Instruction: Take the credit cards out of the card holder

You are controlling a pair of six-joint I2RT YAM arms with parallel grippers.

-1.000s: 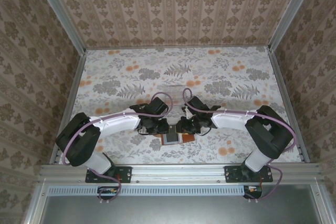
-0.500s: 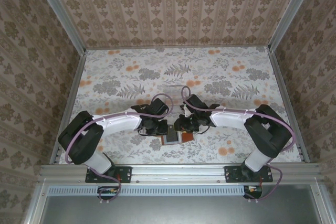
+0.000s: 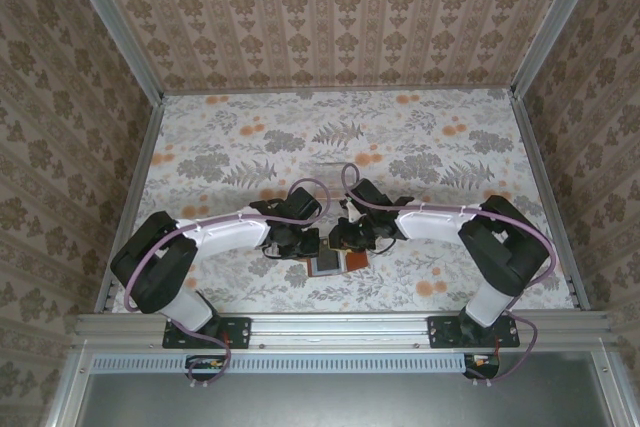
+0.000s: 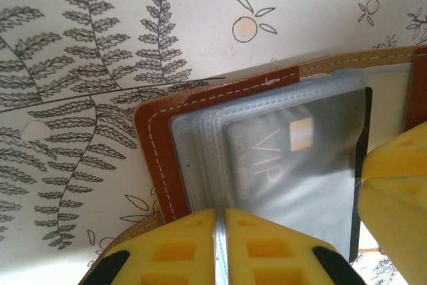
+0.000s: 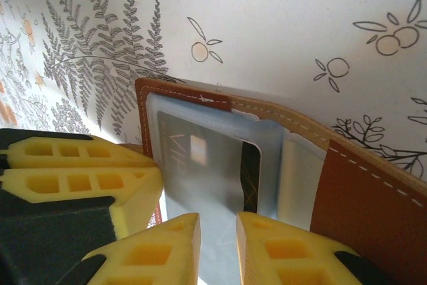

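- The card holder (image 3: 335, 264) is lying open on the table (image 3: 420, 147), near its front edge, between the two hands.
- The left hand (image 4: 220, 221) is pinching shut on the holder's sleeve edge; the right hand (image 5: 218, 226) is hovering narrowly parted over the clear sleeves (image 5: 200, 165), and whether it is gripping anything cannot be told.
- Judgement: the left should be pinning the holder while the right is sliding the card flat along its sleeve.
- One holder and one dark grey credit card (image 4: 293, 165) are showing; any further cards cannot be counted.

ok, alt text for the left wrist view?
Left gripper pinches the near edge of a clear sleeve in the open brown card holder; a grey VIP credit card sits inside. Right gripper's fingers touch the sleeve's right edge.
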